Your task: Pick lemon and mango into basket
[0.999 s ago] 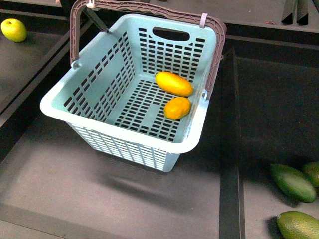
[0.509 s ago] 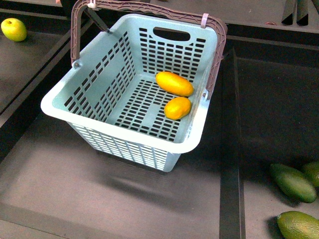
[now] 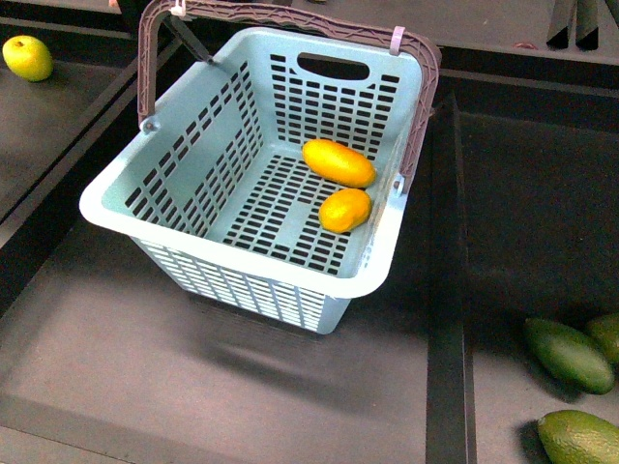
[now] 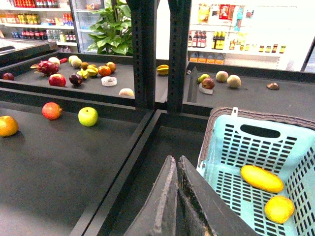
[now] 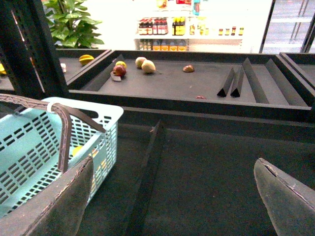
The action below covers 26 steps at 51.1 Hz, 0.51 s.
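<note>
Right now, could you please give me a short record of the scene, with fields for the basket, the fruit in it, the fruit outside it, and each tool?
basket: pale blue-green, handle swung back over the far rim
mango: on the basket floor, near the right wall
lemon: on the basket floor, just nearer than the mango
fruit outside: green fruits at right; yellow-green apple far left
left tool: shut, empty
right tool: open, empty
task state: both fruits in the basket

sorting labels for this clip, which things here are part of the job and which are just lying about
Part of the job:
- mango, in the basket
- lemon, in the basket beside it
- basket

Just lying about:
- green fruits on the right shelf
- yellow-green apple on the far left shelf
</note>
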### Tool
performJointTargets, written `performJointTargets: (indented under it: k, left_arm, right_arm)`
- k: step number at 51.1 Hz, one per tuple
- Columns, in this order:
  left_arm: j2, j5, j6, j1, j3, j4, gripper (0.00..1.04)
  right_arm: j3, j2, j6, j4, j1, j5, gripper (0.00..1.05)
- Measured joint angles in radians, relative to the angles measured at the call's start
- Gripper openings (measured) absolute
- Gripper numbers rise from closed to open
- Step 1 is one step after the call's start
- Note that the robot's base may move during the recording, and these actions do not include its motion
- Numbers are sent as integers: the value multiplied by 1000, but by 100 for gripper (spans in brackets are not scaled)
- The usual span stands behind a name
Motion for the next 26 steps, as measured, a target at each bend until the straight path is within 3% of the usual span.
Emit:
performJointTargets:
  k: [26]
  left_arm:
    - [-235, 0, 0, 0, 0, -230, 3]
  right_arm:
    - [0, 0, 0, 0, 0, 0, 96]
